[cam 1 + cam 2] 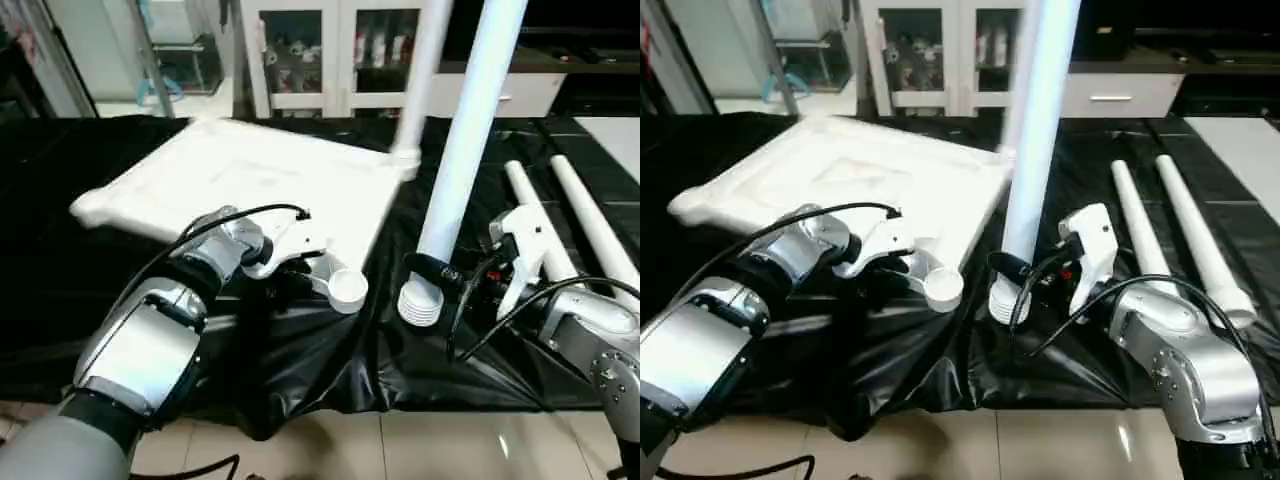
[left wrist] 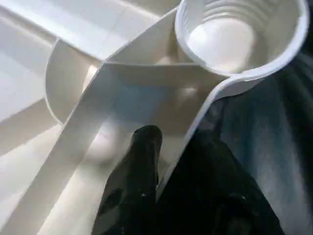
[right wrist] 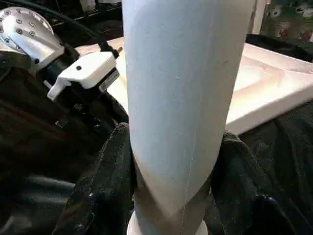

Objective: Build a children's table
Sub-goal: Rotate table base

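Both sets of jaws are clenched. The right gripper [image 1: 432, 270] clamps a leg [image 1: 468, 140] just above its threaded end, holding it upright for insertion. The left gripper [image 1: 300, 268] pinches the tabletop [image 1: 250, 180] rim beside the corner socket [image 1: 347, 290], steadying that target.

The tabletop lies underside up at 11 o'clock of the held leg. It is white and ribbed. One fitted leg [image 1: 420, 80] stands at its far corner. Two spare legs [image 1: 575, 215] lie at 2 o'clock on the black cover [image 1: 60, 270].
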Controlling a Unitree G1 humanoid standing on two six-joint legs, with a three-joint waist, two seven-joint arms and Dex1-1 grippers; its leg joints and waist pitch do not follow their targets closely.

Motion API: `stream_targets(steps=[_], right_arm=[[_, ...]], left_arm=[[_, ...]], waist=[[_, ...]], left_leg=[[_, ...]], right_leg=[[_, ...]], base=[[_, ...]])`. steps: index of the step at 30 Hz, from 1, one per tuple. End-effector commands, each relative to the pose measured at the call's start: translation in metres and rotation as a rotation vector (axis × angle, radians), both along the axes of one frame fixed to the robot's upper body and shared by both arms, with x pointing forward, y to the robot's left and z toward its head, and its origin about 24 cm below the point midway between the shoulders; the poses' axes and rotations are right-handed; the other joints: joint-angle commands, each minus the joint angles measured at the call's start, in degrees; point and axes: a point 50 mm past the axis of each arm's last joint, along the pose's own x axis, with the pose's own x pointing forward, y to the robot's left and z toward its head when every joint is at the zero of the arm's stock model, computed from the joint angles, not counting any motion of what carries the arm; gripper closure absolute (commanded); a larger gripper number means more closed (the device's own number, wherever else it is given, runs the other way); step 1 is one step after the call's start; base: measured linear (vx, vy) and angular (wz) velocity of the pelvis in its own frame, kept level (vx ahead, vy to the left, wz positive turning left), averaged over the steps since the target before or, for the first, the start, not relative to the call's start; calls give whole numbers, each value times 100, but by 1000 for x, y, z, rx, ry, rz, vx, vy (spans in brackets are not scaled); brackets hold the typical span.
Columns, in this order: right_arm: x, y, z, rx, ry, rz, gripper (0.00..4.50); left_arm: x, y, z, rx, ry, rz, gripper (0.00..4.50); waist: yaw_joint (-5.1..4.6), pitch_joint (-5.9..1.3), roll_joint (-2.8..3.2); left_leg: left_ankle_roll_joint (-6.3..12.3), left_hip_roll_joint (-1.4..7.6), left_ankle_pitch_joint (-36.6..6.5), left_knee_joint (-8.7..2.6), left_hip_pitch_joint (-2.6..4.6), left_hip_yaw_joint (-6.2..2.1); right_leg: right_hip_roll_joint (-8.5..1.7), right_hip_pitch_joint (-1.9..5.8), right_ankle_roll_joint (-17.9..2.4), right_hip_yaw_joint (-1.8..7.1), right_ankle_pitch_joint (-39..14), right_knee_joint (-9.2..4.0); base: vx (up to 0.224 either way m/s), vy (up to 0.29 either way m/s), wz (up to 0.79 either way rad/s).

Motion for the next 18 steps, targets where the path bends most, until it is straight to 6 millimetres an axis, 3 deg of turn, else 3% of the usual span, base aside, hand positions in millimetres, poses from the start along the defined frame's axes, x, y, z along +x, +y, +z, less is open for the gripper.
stream_targets(steps=[1, 3, 10, 12, 14, 15, 16, 18], right_arm=[[5, 1, 6, 8, -35, -18, 270], [9, 1, 4, 12, -30, -51, 270], [13, 7, 3, 35, -32, -82, 270], [15, 6, 3, 44, -34, -110, 270], [18, 4, 4, 60, -36, -143, 270], [19, 4, 4, 62, -36, -145, 270], [20, 4, 5, 69, -36, -151, 270], [20, 6, 5, 75, -31, -141, 270]], left_arm=[[-9, 18, -25, -25, 88, 187, 363], [-7, 17, -25, -51, 64, 255, 365], [-8, 9, -26, -124, 39, 275, 385], [-10, 0, -24, -179, 32, 225, 391], [-15, -8, -24, -197, 3, 143, 396], [-16, -8, -24, -189, -4, 128, 402], [-22, -10, -29, -141, -30, 72, 411], [-28, -8, -35, -75, -52, 8, 421]], waist=[[45, -310, -193], [-10, -304, -181], [-110, -300, -174], [-107, -311, -190], [-83, -329, -162], [-94, -326, -163], [-59, -347, -161], [-44, -353, -149]], left_leg=[[134, 214, -1940, -449, 80, -213], [130, 217, -2014, -471, 49, -244], [135, 222, -2295, -514, 77, -260], [145, 238, -2265, -515, 100, -245], [138, 281, -2138, -539, 101, -239], [132, 281, -2128, -541, 84, -228], [117, 290, -2092, -536, 118, -211], [102, 313, -1967, -555, 84, -205]], right_leg=[[-388, 176, -642, 149, -3483, -644], [-382, 196, -610, 112, -3533, -649], [-373, 173, -586, 86, -3402, -714], [-376, 150, -665, 105, -3285, -709], [-385, 149, -842, 145, -2879, -666], [-373, 152, -883, 151, -2765, -645], [-373, 139, -945, 169, -2577, -623], [-369, 164, -1010, 200, -2218, -563]], base=[[0, 0, 0], [0, 0, 0], [0, 0, 0], [0, 0, 0], [0, 0, 0], [0, 0, 0], [0, 0, 0], [0, 0, 0]])
